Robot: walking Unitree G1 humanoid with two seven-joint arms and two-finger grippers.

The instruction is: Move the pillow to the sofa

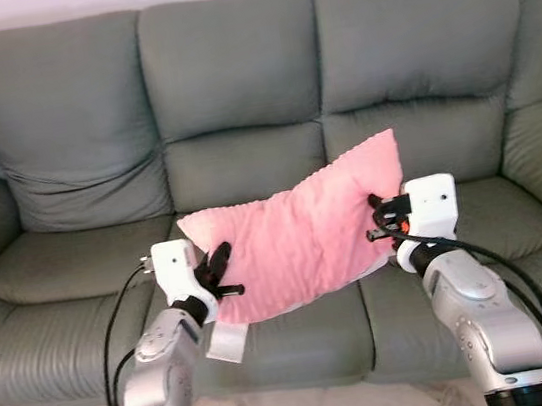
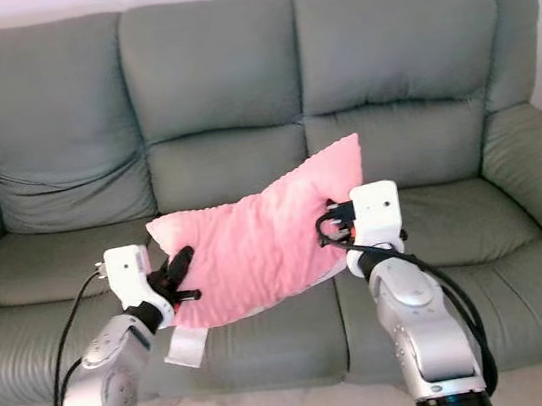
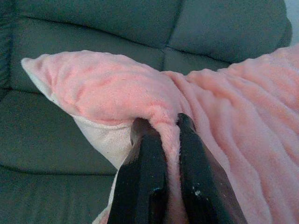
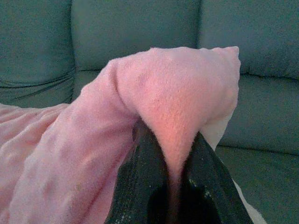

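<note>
The pink pillow is held in the air in front of the grey-green sofa, before the middle seat cushion and reaching toward the right one. It is tilted, with its right corner raised toward the backrest and its left end lower. Whether its underside touches the seat cannot be told from the head views; it appears to hang short of the cushion. A pale underside and a white label are seen hanging below the left end.

The left hand is pinched on a fold of plush at the pillow's left edge; in the left wrist view the two black fingers are pressed together with pink fabric between them. The right hand is likewise clamped on the pillow's right edge, and in the right wrist view a ridge of fabric is nipped between its fingers.

Assessment: the carry is judged to be still under way, since the pillow is still in front of the seating area. What is left is the carrying of the pillow further forward to the sofa, its lowering onto the seat cushion, the release of both hands and their withdrawal. The release has not yet been made. The sofa seats are unobstructed by other items.
</note>
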